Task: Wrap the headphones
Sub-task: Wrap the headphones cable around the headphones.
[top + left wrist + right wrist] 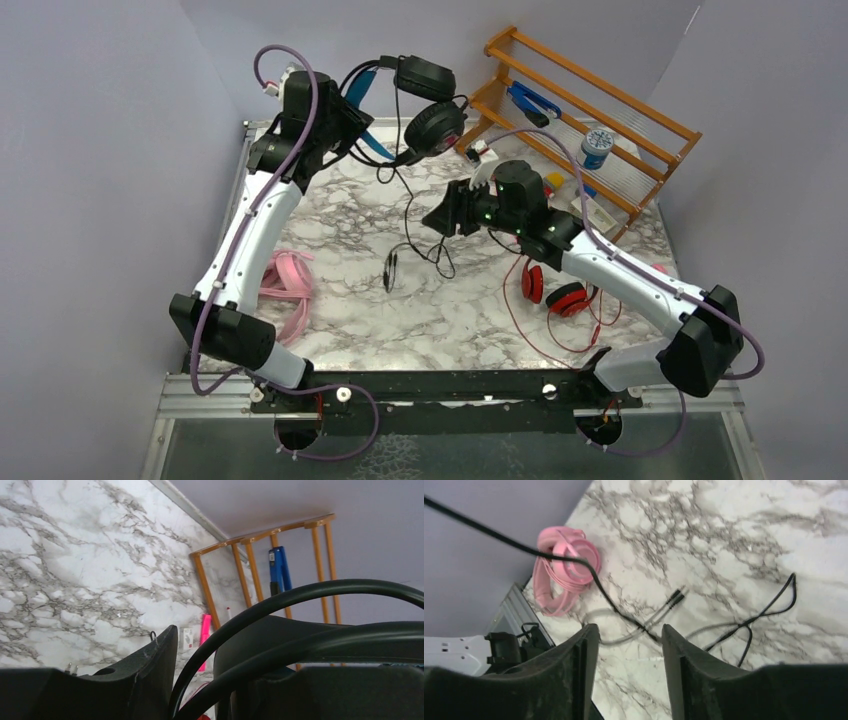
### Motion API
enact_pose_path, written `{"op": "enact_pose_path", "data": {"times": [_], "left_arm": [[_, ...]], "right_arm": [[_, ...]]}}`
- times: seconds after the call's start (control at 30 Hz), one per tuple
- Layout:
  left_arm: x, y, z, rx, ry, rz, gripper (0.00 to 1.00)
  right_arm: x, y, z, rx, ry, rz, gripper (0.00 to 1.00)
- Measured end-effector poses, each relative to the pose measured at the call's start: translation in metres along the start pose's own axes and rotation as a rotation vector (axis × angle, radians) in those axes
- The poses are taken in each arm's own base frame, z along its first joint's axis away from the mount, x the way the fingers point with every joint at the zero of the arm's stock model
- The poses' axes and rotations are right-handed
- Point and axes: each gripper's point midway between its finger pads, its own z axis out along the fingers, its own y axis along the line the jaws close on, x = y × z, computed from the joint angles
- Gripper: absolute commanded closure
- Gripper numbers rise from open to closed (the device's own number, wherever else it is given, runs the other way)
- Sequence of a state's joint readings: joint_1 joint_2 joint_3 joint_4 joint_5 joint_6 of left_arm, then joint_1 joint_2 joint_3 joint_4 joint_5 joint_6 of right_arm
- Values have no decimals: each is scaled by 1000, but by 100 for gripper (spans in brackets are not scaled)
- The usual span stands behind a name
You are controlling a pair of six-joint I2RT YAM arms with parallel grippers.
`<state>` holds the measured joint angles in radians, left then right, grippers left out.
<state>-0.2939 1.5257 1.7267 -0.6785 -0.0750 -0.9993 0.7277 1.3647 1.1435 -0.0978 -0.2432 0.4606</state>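
Plain grey-violet walls close in a marble-patterned table (420, 300), with a wooden rack (600, 95) at the back right. There are 3 headsets here. The black headset (432, 125), blue in the band, hangs in the air at the back, clamped by the left gripper (358, 128). Its cable (408, 215) drops to the table and trails to the plug end (390, 268). The pink headset (285, 285) lies by the left arm and the red headset (560, 297) by the right.

The right gripper (629, 630) hovers high over the cable with its jaws apart, gripping nothing.

I would judge the headset light, stiff along the band and soft at the cups. The cable looks thin, limp and quick to slip or kink. The band is the safe hold, and the cable is best pinched close to the cup, not at the plug.

From above, the arm hides where the left jaws bite, and its wrist view shows only black arcs. I cannot tell whether the cable brushes the right fingers. The right arm covers part of the red headset.
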Motion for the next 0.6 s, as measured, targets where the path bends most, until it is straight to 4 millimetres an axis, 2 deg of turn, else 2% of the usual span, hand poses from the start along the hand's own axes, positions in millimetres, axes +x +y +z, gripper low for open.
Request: {"op": "enact_pose_path", "data": {"times": [0.17, 0.3, 0.47, 0.6], "left_arm": [[-13, -19, -22, 81, -38, -27, 100], [-15, -25, -27, 104, -41, -35, 100], [-14, -26, -27, 108, -35, -37, 100], [-14, -26, -27, 109, -33, -42, 100]], "right_arm": [[41, -18, 3, 13, 82, -18, 21], [61, -11, 5, -82, 110, -61, 10], [79, -4, 15, -227, 72, -132, 11], [74, 2, 38, -312, -6, -136, 12]]}}
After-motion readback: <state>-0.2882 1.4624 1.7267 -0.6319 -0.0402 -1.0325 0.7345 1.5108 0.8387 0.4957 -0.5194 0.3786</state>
